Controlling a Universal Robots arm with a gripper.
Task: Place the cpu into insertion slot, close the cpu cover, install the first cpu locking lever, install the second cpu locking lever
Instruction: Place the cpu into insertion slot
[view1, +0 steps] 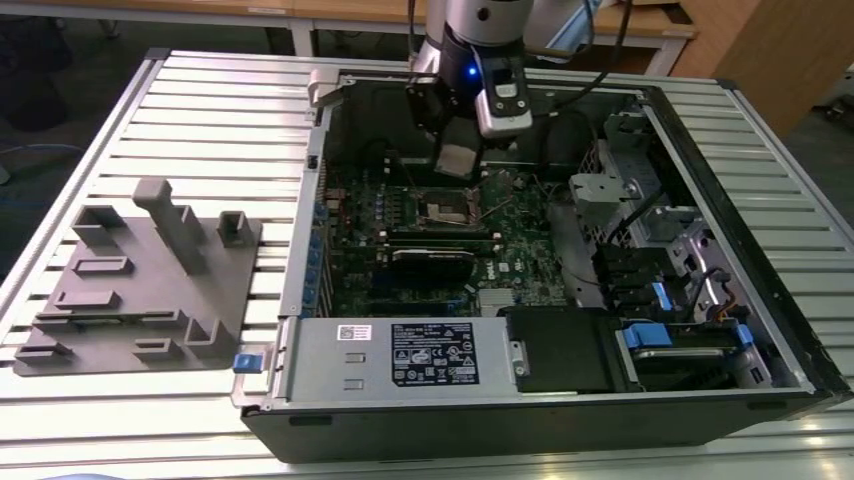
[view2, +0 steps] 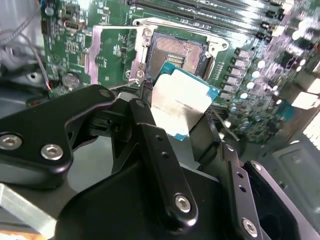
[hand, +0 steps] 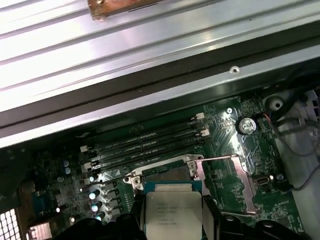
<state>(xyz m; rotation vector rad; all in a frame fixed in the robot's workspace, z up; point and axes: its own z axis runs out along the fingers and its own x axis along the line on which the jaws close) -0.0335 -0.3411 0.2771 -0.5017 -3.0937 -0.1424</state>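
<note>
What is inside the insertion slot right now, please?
Only bare dark contacts show in the insertion slot; no chip. The cpu, held in the gripper, covers one edge of it.

Open tower case (view1: 534, 430) lying flat on slatted aluminium table (view1: 200, 90). Grey moulded fixture (view1: 134, 290) on the table just beside case, on the exterior view's left. Small blue clip (view1: 246, 361) between fixture's near corner and case. Inside: green motherboard (view1: 521, 265), long black card (view1: 431, 262) across it, silver power supply (view1: 334, 355) with white label (view1: 433, 352) along near wall, blue-latched drive bays (view1: 667, 335) toward the exterior view's right. Long memory slots (hand: 145, 140) in parallel in the first wrist view. Wooden furniture (view1: 727, 40) behind.
</note>
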